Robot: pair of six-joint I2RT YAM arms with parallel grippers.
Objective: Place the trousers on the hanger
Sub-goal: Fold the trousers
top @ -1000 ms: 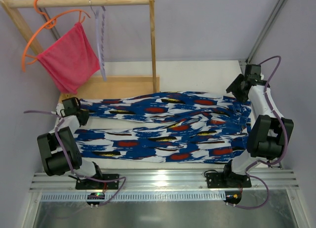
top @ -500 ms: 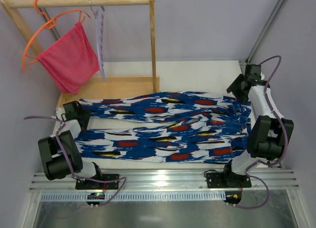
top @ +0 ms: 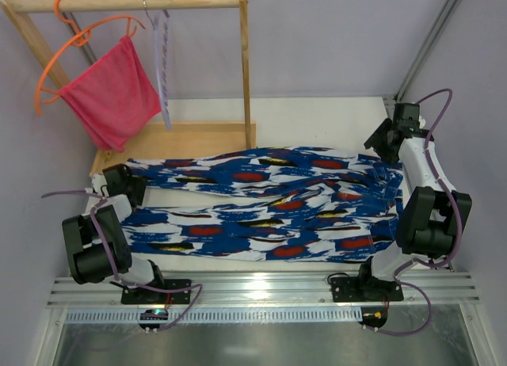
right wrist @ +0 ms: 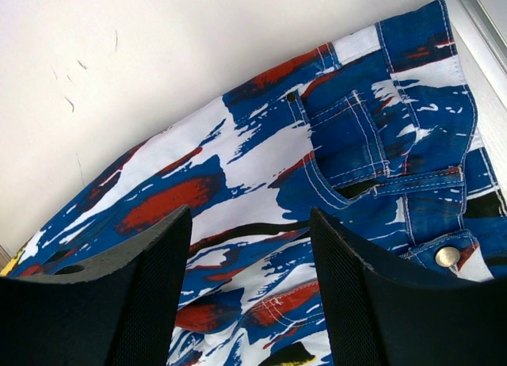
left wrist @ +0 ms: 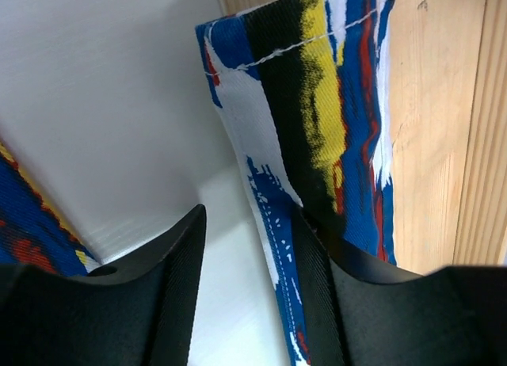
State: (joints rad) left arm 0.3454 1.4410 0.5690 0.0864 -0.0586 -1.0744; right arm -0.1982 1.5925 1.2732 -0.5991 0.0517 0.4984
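Looking down from the top camera: the trousers (top: 261, 203) lie flat on the white table (top: 317, 112), long axis left to right, waist at the right arm's side, leg hems at the left. The far hem laps onto the wooden rack base (top: 182, 136). The hanger (top: 162, 65) hangs by its hook from the wooden rail (top: 135, 1), seen nearly edge-on and running downward, well apart from the trousers. An orange hanger (top: 79, 41) beside it carries a pink-red cloth (top: 111, 97). The left gripper (top: 125, 182) sits at the hem end, the right gripper (top: 382, 140) at the waist end.

Left wrist: left gripper (left wrist: 247, 223) has its jaws apart, gripping nothing. The hem of the trousers (left wrist: 317, 104) runs up and away, passing under the right-hand finger; bare table (left wrist: 103, 104) shows in most of the gap. The wooden base (left wrist: 432, 144) lies under the cloth.

Right wrist: right gripper (right wrist: 249, 219) has its jaws spread, holding nothing, above the trousers (right wrist: 356, 136). Pocket and waist button (right wrist: 447, 257) lie off to the right.
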